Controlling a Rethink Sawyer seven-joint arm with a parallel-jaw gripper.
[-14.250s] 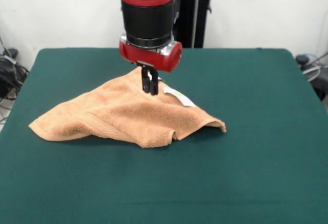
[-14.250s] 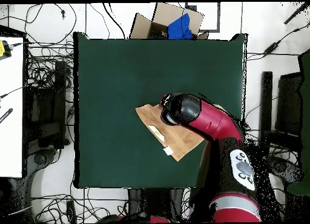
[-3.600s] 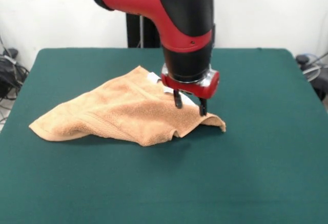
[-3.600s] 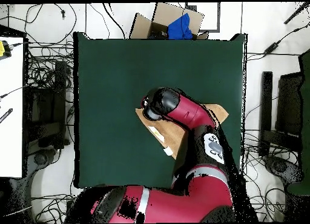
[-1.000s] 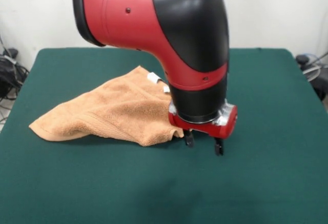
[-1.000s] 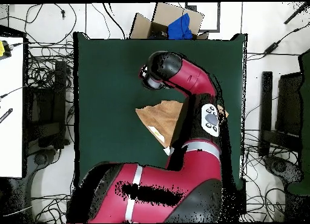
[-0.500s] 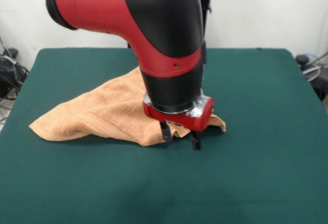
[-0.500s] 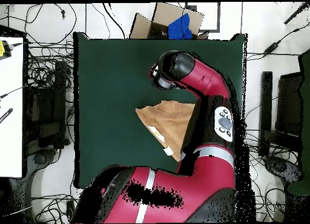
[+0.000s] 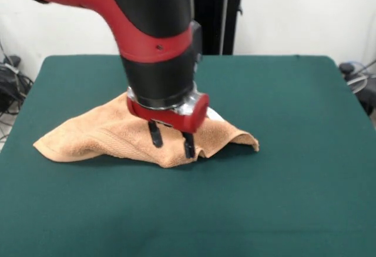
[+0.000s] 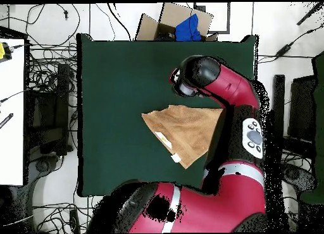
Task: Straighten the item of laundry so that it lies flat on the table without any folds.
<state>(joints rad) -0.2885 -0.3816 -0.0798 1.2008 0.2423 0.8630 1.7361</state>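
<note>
The item of laundry (image 9: 117, 136) is an orange-tan towel lying crumpled in a rough triangle on the green table (image 9: 282, 198). Its near edge is folded under, and a white tag (image 9: 215, 114) peeks out behind the arm. My gripper (image 9: 171, 142) is open, with two black fingers (image 9: 154, 134) spread apart well above the table, in line with the towel's front fold in the front view, and nothing between them. They do not touch the cloth. From overhead the towel (image 10: 186, 130) shows two white tags (image 10: 175, 158) on its left edge. The red arm (image 10: 202, 76) hides the gripper there.
The arm's thick red and black wrist (image 9: 161, 63) hides the towel's far middle. A cardboard box with blue cloth (image 10: 182, 24) sits beyond the table's top edge. A white bench (image 10: 11, 111) and cables lie to the left.
The open gripper has swung leftward in the front view, from the bare table by the towel's right corner to in line with the towel's front fold. The towel has not moved.
</note>
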